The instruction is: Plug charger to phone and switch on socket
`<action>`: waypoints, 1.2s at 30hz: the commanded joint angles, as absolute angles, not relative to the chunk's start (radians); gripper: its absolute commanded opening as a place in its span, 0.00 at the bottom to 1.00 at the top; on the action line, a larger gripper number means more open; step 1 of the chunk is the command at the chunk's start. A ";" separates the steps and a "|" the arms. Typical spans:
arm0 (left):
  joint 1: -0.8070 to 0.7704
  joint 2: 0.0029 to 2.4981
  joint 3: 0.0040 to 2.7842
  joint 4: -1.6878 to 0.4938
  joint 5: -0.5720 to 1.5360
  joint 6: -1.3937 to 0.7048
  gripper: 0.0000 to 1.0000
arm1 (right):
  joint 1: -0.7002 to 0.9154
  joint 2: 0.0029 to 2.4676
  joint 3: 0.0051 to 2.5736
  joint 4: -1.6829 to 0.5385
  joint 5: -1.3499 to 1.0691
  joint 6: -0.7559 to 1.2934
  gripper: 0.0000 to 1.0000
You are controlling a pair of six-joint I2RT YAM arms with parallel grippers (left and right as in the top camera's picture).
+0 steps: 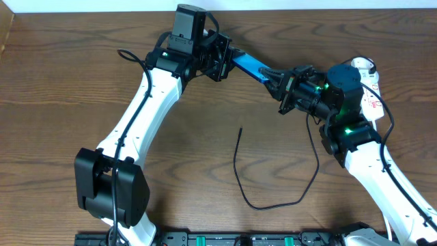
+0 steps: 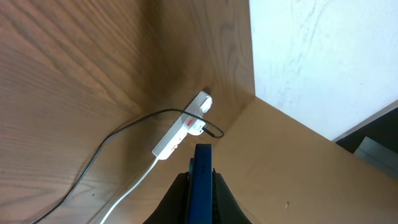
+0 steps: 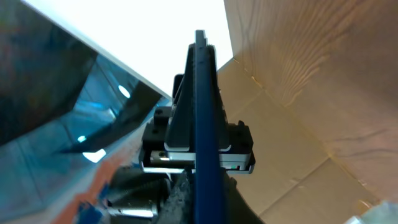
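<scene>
My left gripper [image 1: 229,60] is clamped on one end of the phone [image 1: 247,66]. In its wrist view the blue slab runs edge-on straight up from between the two dark fingers, with no gap on either side. My right gripper [image 1: 276,78] has the opposite end. From its own camera the phone again shows as a thin blue edge rising from between the fingers, which sit tight against both faces, so I read it as closed on the phone too. At the far end of that edge I can see the left gripper's grey jaw block pinching it. From overhead the phone bridges the two grippers above the far middle of the table [image 1: 68,82], slanting from upper left to lower right with its bright blue face turned up. It sits well above the table top. The charger [image 1: 235,162] lies loose on the wood nearer to me. Its plug tip [image 1: 241,128] rests well apart from the phone, below it in the overhead view, and the cable loops down, around and back up until it disappears behind the right arm. The socket [image 2: 176,138] lies beyond the right gripper at the table's far right, white with red markings. A thin black cable arcs up to it, and a white cord [image 2: 134,186] trails away from it.
</scene>
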State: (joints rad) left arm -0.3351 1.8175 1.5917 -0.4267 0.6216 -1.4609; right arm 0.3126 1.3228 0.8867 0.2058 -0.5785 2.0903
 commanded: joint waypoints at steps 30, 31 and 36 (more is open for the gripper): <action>0.029 1.801 1.601 -0.417 1.093 -0.963 0.07 | 0.289 1.313 0.905 -0.051 -0.521 1.185 0.99; 0.044 1.801 1.601 -0.417 1.129 -0.897 0.07 | 0.290 1.313 0.905 -0.069 -0.509 1.127 0.99; 0.095 1.801 1.601 -0.418 1.196 -0.789 0.07 | 0.290 1.313 0.905 -0.152 -0.497 0.987 0.99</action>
State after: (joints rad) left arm 0.0731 1.8175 1.5917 -0.4213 1.0691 -0.9325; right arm 0.2909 1.3228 0.8894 -0.1322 -0.5224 1.1492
